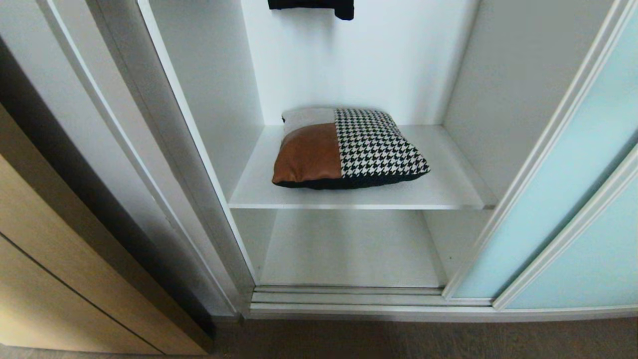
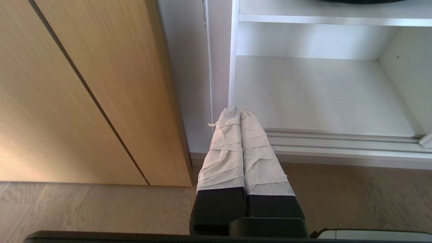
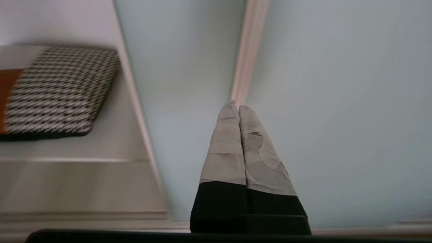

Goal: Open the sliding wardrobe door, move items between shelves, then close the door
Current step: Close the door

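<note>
Houndstooth cushion (image 1: 349, 148) mid upper shelf (image 1: 448, 192), margins free; right claw (image 3: 238, 107) pressed together before door (image 3: 337, 101).

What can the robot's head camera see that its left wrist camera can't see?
Only the head view shows the whole cushion, the pale blue glass sliding door and a dark garment hanging above. Only the left wrist view shows the left gripper, jaws shut, near the floor. Both show the bare bottom shelf and the wooden door beside the wardrobe.
</note>
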Robot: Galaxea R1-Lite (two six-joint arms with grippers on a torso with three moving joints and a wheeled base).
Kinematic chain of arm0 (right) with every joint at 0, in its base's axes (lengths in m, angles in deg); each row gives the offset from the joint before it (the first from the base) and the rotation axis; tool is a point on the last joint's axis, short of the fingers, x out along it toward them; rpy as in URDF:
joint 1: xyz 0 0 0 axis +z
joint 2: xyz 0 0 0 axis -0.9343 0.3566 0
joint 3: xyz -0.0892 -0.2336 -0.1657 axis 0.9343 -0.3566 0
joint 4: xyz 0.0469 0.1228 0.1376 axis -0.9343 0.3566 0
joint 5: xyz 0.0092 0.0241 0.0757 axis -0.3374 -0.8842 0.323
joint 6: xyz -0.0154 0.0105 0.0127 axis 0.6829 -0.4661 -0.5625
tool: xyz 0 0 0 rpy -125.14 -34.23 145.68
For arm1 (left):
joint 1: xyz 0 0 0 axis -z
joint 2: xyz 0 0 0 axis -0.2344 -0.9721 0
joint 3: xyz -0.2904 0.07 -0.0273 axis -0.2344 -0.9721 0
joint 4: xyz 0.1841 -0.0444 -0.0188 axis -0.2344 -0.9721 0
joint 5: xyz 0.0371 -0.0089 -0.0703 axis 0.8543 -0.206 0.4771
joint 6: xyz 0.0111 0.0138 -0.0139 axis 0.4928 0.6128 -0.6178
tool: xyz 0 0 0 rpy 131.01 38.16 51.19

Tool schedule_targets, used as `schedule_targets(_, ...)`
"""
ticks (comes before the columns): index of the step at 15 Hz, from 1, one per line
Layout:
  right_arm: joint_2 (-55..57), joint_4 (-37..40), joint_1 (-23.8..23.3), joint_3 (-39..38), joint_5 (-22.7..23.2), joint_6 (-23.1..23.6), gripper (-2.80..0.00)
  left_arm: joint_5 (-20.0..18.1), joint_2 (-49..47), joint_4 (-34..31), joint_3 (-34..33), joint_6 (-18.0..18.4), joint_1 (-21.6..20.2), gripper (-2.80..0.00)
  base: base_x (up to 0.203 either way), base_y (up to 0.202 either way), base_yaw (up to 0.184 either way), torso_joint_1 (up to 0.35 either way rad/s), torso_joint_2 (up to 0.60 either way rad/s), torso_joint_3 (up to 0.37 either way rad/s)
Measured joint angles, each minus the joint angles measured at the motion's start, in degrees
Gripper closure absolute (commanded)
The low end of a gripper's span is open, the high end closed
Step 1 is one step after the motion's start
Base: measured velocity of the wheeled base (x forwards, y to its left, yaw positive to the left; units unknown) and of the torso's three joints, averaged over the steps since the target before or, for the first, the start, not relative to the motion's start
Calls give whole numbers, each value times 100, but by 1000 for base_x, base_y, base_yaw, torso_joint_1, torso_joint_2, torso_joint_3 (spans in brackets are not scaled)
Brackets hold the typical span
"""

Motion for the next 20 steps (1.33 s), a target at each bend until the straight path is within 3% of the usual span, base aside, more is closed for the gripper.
schedule_targets(4,499,-246,120,12,473,-5,0,0,0,0,0,0,0,0,0,0,0,0,0,0)
schedule_targets(6,727,-253,242,93,236,-6,0,0,0,0,0,0,0,0,0,0,0,0,0,0)
schedule_targets(11,1153,-171,956,339,-1030,-20,0,0,0,0,0,0,0,0,0,0,0,0,0,0)
schedule_targets(16,1265,59,1572,416,-1167,19,0,-2,0,2,0,0,0,0,0,0,0,0,0,0)
schedule_targets(20,1598,71,1623,915,-1166,6,0,0,0,0,0,2,0,0,0,0,0,0,0,0)
